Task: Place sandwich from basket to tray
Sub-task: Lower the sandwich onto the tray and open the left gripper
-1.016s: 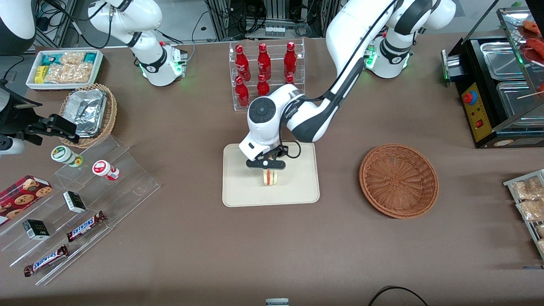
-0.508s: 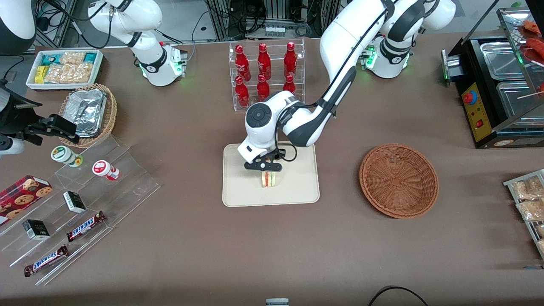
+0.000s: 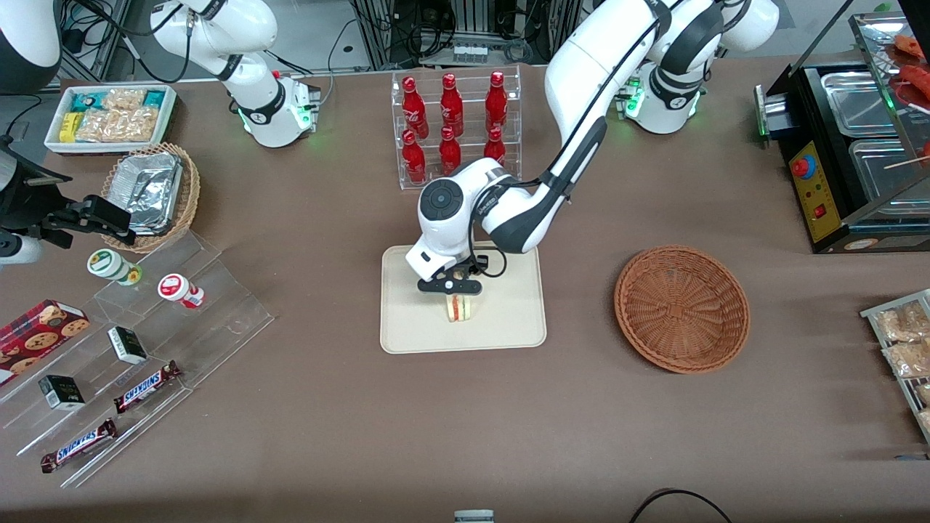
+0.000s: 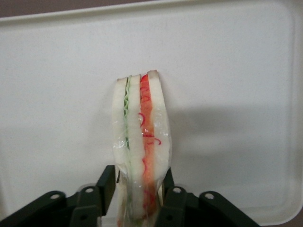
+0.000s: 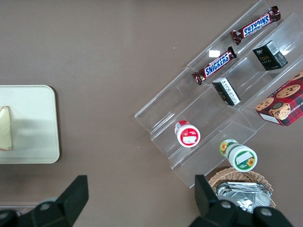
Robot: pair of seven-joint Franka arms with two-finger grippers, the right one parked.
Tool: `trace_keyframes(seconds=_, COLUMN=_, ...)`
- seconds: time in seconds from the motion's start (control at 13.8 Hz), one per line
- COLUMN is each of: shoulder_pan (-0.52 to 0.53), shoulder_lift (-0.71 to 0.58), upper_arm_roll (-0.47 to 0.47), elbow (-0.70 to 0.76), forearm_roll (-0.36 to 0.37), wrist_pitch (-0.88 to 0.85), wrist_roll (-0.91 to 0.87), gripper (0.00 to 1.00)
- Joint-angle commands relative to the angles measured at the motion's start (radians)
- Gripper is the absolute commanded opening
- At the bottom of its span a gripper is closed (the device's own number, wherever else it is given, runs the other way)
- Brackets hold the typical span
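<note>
Front view, scanned from the parked arm's end of the table toward the working arm's: white bin of snack packets [image 3: 109, 116] sat at the table edge farthest from the camera, with the tan wicker basket of foil containers [image 3: 151, 195] just nearer the camera than it. Clear stepped display [image 3: 138, 363] lay nearer still, carrying two small pots, boxes and Snickers bars [image 3: 147, 385]. Rack of red bottles [image 3: 454, 123] stood mid-table, farther from the camera than the tray [image 3: 508, 319]. Gripper [image 3: 455, 292] was low over the middle of the tray, pinching the sandwich [image 3: 458, 308]; the sandwich stood on edge on the tray surface. Basket [image 3: 681, 309] lay well apart from the tray, toward the working arm's end, with nothing in it. Black warming cabinet [image 3: 846, 152] stood at that end of the table.

Left wrist view: both fingers [image 4: 107, 184] pressed against the bread faces of the sandwich [image 4: 142, 142], red and green filling layers visible edge-on, cream tray [image 4: 236, 71] beneath.

Right wrist view: one corner of the sandwich [image 5: 5, 127] showed on the tray [image 5: 38, 123]
</note>
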Motion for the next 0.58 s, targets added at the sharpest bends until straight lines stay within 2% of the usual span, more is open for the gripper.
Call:
trace_keyframes(seconds=0.0, shoulder_pan=-0.009, shoulder_lift=-0.063, upper_arm_roll=0.015, elbow=0.004, forearm_roll=0.018, wrist_pitch=-0.018, wrist_roll=-0.061, gripper=1.0)
trace_keyframes(seconds=0.22, shoulder_pan=0.014, shoulder_lift=-0.155, upper_arm_roll=0.023, elbow=0.003, forearm_roll=0.012, wrist_pitch=-0.105, wrist_roll=-0.172, gripper=1.0)
trace_keyframes(seconds=0.51, shoulder_pan=0.114, shoulder_lift=-0.293, upper_arm_roll=0.032, elbow=-0.003, forearm_roll=0.016, wrist_pitch=-0.264, wrist_roll=-0.173, gripper=1.0)
